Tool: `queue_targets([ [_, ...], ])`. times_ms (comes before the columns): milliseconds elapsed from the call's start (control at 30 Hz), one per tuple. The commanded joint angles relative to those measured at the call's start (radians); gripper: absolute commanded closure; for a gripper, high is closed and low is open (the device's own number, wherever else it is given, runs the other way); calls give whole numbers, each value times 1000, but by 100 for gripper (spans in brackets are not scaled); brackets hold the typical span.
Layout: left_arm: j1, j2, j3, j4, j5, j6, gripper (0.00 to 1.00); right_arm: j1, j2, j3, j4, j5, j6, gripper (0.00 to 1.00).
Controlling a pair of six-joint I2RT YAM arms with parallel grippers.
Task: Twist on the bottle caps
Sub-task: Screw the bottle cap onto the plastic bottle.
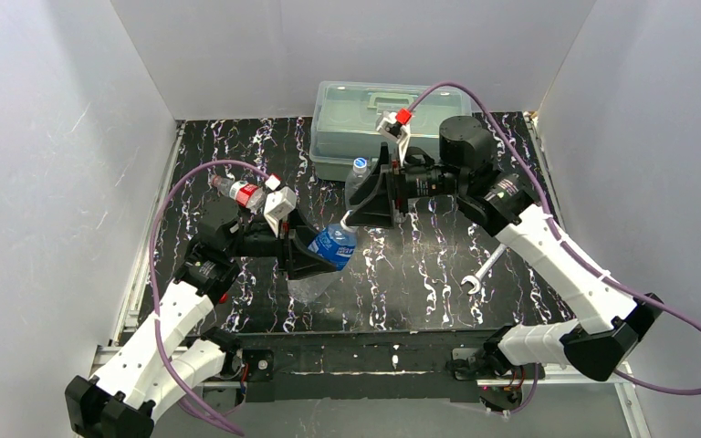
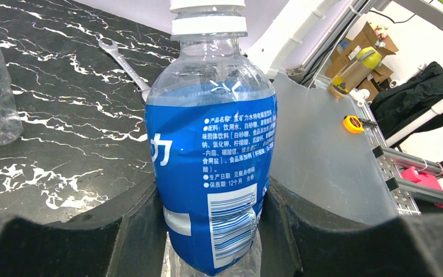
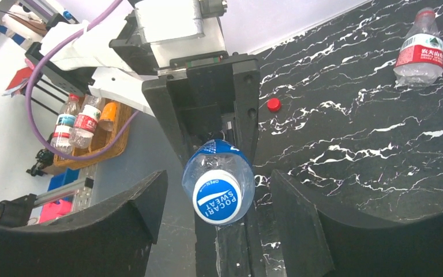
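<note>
1. Near the middle of the black marbled table (image 1: 420,306), seen from above, the left gripper (image 1: 315,257) is clamped around the blue-label bottle (image 1: 333,245). The bottle tilts with its neck toward 1 o'clock.
2. From 1 o'clock, the right gripper (image 3: 219,176) faces the bottle's white cap (image 3: 216,197). Its jaws stand apart, one on each side of the cap, with a gap showing on both sides.
3. Whether the cap is screwed tight cannot be told. In the left wrist view the frame's upper edge cuts off the cap's top, and the lower edge cuts off the bottle's base.
4. At 10 o'clock the red-label bottle (image 1: 242,192) lies on its side, close beside the left arm.
5. A red cap (image 3: 273,104) lies loose on the marble. It shows in the right wrist view and partly from above.
6. At 12 o'clock the plain bottle (image 1: 358,175) stands upright, just in front of the lidded box (image 1: 374,119). The left wrist view cuts it off at the left edge.
7. White walls (image 1: 55,137) close the table at 9, 12 and 3 o'clock.
8. Bare marble runs from the held bottle toward 4 o'clock, where the wrench (image 1: 479,274) lies.
</note>
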Motion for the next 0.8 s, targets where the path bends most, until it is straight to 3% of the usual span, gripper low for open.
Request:
queue_targets([
  [0,1,8,44,23,31,-2,100,18,8,11,-17,17,-46,28],
  [133,2,15,49,23,31,0,100,21,5,9,-26,19,-54,36],
  [200,1,18,49,23,29,2,100,21,3,8,-29,23,-55,45],
  [267,2,16,48,23,6,6,100,22,8,18,-38,28,-52,61],
  [300,2,13,46,23,-51,17,100,29,26,43,-81,61,-49,74],
  [400,1,2,50,4,-280,61,100,40,90,134,-183,192,41,92],
  [500,2,-31,46,-35,-463,139,100,65,163,202,-271,345,172,97],
  [567,2,-21,86,-117,-607,237,100,135,246,303,-366,541,241,97],
  [767,2,-46,78,-131,-651,281,100,166,291,361,-394,676,259,98],
])
